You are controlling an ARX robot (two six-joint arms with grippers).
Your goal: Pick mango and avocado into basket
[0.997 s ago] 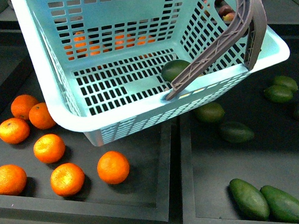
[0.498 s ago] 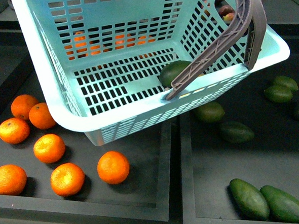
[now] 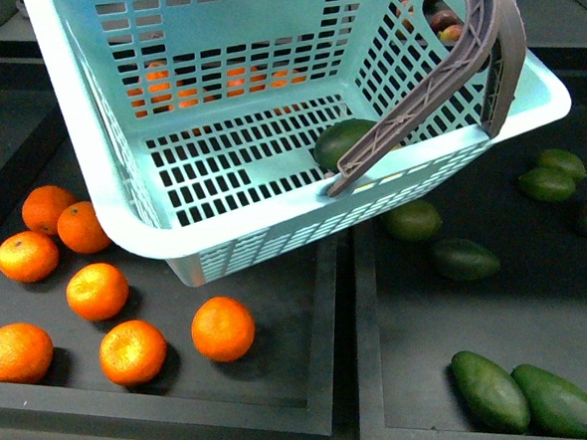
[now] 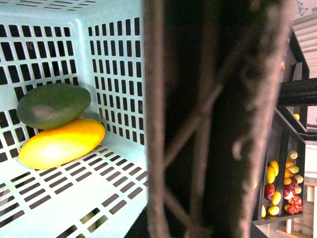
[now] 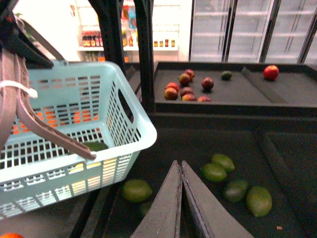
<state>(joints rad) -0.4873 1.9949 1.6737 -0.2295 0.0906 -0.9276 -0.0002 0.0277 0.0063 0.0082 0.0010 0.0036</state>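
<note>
Dark produce trays [image 3: 283, 380] lie under your basket [image 3: 102, 182], which sits tilted across them. Look inside it: your mango [image 4: 62, 144] lies on the slotted floor in a corner, and your avocado [image 4: 53, 105] rests against the mango, leaning on top of it. The grey-brown handle [image 3: 434, 77] crosses the basket's right end. Outside, oranges [image 3: 132, 352] dot the left tray, and loose green fruit [image 3: 493, 389] lies in the right one. Your right gripper [image 5: 180, 166] hangs over that tray with its fingers pressed together. Your left gripper is closed around the handle, holding the basket.
</note>
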